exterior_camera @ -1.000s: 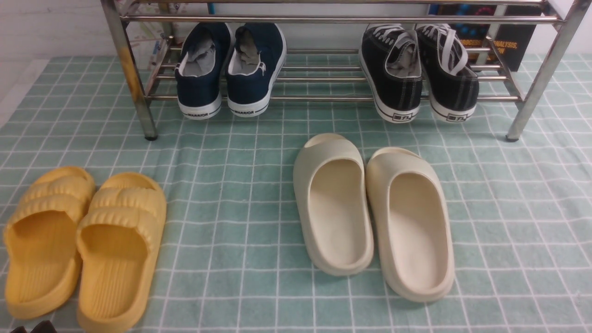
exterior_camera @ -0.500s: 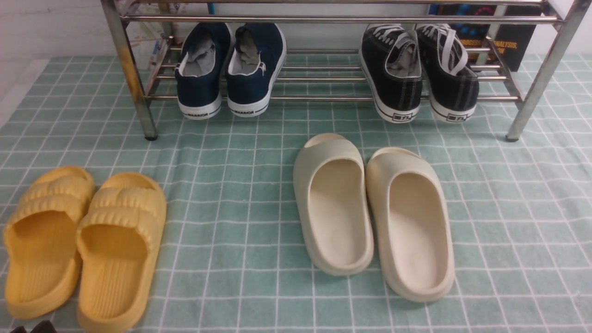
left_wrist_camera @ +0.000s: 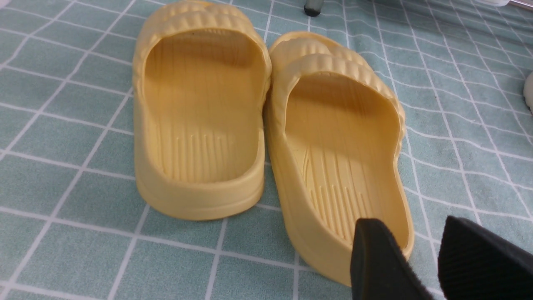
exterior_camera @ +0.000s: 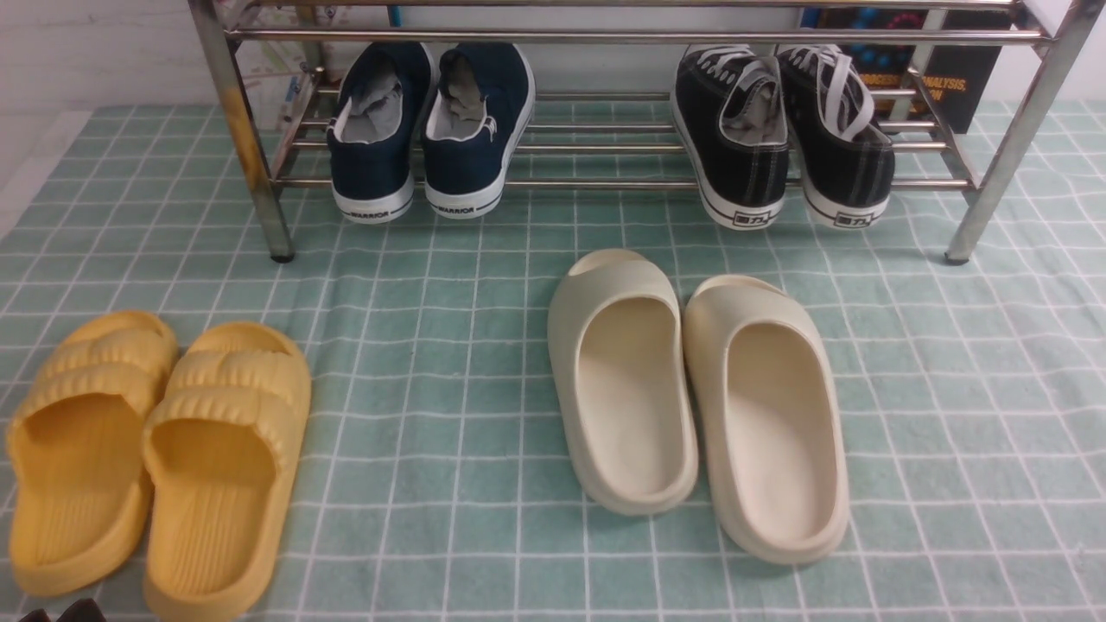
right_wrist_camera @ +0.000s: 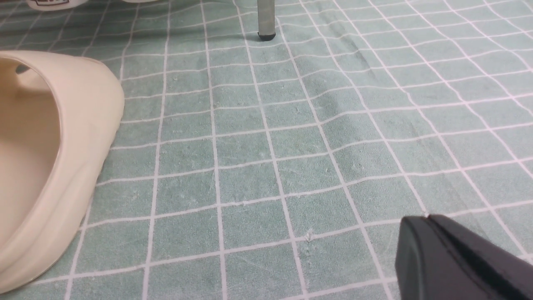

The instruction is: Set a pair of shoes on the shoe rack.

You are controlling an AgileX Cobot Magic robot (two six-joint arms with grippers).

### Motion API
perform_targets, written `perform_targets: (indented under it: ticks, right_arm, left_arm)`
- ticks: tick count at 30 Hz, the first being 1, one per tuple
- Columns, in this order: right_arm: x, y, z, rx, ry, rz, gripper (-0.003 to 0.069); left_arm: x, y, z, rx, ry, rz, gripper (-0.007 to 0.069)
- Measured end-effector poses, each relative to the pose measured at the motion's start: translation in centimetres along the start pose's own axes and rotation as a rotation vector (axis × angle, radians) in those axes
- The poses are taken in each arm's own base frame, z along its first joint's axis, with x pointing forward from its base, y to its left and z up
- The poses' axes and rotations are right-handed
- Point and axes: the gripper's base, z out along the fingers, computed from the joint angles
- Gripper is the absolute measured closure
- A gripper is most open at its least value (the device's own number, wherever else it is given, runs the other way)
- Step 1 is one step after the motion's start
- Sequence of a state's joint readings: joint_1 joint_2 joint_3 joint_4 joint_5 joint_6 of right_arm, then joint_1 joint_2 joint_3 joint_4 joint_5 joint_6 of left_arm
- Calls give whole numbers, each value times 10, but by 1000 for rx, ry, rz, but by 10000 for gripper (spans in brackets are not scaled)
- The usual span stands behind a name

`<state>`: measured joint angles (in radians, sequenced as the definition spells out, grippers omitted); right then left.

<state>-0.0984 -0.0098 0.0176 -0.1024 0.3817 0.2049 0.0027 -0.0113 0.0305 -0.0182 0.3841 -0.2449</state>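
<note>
1. Black canvas lace-up sneakers [exterior_camera: 752,138], white-soled: right side of the chrome shoe rack's [exterior_camera: 605,184] lower tier.
2. Navy canvas slip-ons [exterior_camera: 371,147], heels reading "WARRIOR": left, same tier.
3. Smooth cream slides [exterior_camera: 622,285], nearer; puffy, ribbed yellow slides [exterior_camera: 229,380], near left.
4. Left gripper [left_wrist_camera: 412,225] released; right gripper [right_wrist_camera: 422,218] clenched, empty.
</note>
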Motion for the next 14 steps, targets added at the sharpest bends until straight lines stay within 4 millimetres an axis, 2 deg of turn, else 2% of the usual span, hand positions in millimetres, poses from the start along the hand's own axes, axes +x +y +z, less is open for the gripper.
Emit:
perform_targets:
  ticks: [14]
  right_arm:
    - [0,0,0,0,0,0,609]
  left_arm:
    - [0,0,0,0,0,0,386]
